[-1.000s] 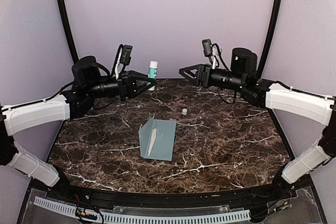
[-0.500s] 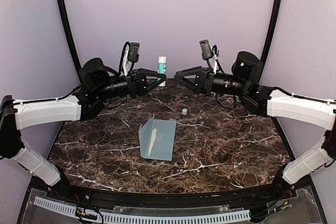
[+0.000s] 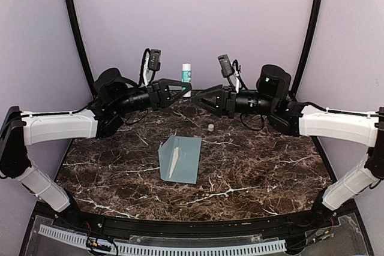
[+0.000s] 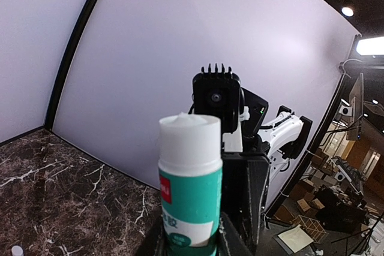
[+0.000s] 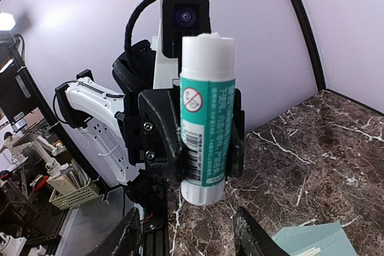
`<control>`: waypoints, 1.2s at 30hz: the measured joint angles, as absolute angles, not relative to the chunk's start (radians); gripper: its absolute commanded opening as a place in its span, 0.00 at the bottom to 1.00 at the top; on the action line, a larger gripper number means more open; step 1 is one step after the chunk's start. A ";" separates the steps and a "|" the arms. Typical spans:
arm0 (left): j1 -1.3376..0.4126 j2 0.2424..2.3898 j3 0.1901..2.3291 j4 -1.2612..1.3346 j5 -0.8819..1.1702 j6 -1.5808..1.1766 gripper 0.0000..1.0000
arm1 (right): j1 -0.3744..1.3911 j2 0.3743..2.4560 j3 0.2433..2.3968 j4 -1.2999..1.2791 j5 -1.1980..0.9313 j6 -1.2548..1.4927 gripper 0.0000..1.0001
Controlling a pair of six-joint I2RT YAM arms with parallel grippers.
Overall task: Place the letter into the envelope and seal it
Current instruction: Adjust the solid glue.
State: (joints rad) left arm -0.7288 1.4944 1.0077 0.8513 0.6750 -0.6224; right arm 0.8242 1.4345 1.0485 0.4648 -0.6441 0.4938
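The pale blue-grey envelope (image 3: 181,157) lies flat mid-table, and a cream strip of the letter (image 3: 173,161) shows along its left part. My left gripper (image 3: 185,91) is held high at the back, shut on an upright white-and-green glue stick (image 3: 187,76) with its top uncapped. In the left wrist view the glue stick (image 4: 191,178) fills the centre between my left gripper (image 4: 191,241). My right gripper (image 3: 197,96) faces it from the right, open. In the right wrist view the glue stick (image 5: 207,124) stands just beyond my right gripper (image 5: 189,238).
A small white cap (image 3: 210,127) stands on the dark marble table (image 3: 270,166) behind the envelope. A corner of the envelope (image 5: 312,241) shows in the right wrist view. Curved purple walls close in the back and sides.
Both arms swung inward toward each other. The left carried the glue stick to the right, and the right gripper moved left until its tips nearly meet the stick.
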 measured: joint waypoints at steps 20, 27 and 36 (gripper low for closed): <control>-0.758 1.491 0.994 0.712 0.693 -0.507 0.00 | 0.824 1.433 1.119 0.417 -0.542 0.480 0.37; -0.765 1.491 0.994 0.706 0.700 -0.501 0.00 | 0.822 1.446 1.122 0.413 -0.542 0.484 0.31; -0.774 1.491 0.994 0.699 0.710 -0.492 0.00 | 0.817 1.453 1.131 0.406 -0.552 0.491 0.27</control>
